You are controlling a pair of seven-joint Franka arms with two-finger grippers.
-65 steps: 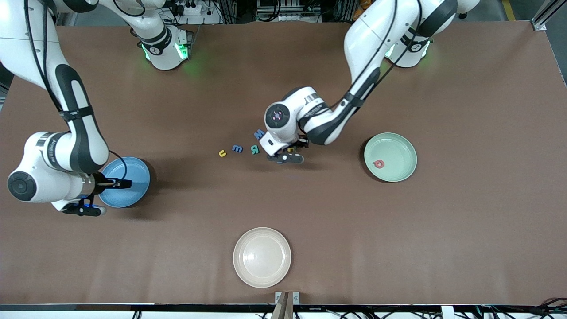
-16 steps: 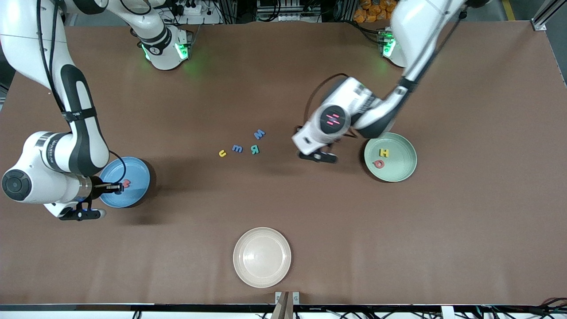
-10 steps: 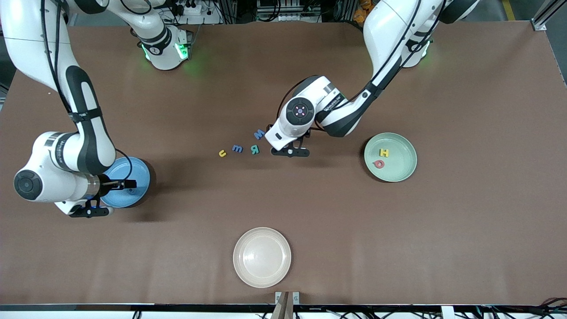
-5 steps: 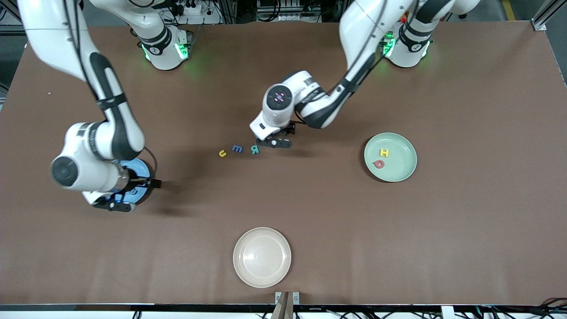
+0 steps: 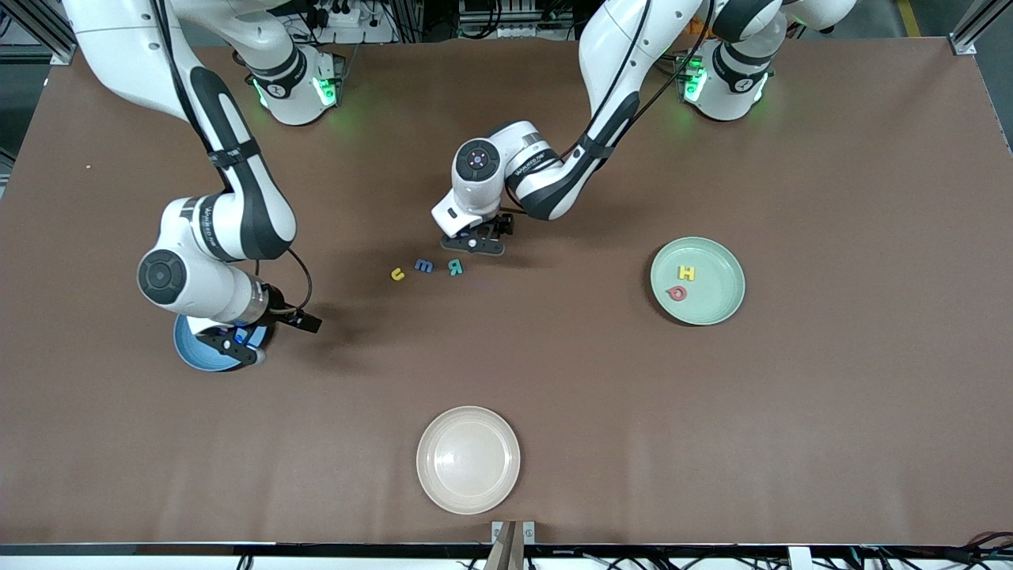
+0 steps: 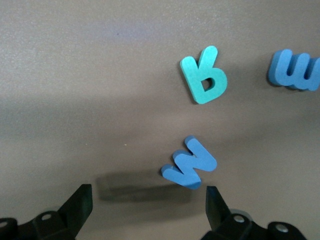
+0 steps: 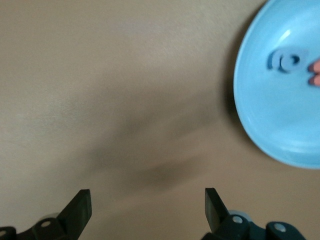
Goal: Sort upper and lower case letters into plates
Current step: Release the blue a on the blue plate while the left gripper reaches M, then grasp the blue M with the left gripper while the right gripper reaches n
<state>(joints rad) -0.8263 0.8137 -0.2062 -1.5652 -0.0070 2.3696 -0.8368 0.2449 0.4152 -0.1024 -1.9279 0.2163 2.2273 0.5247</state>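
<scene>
Two spread pincers are working: the left pincer [image 6: 145,212] is hanging empty over the blue W [image 6: 190,163] on the surface beside the teal R [image 6: 205,75], a light, stiff piece best pinched across its flat sides, while the right pincer [image 7: 145,210] is hovering empty beside the blue plate [image 7: 280,130].

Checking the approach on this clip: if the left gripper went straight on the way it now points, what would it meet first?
Probably the blue W: the left gripper is open over it, though the W sits off-centre toward one finger.
</scene>
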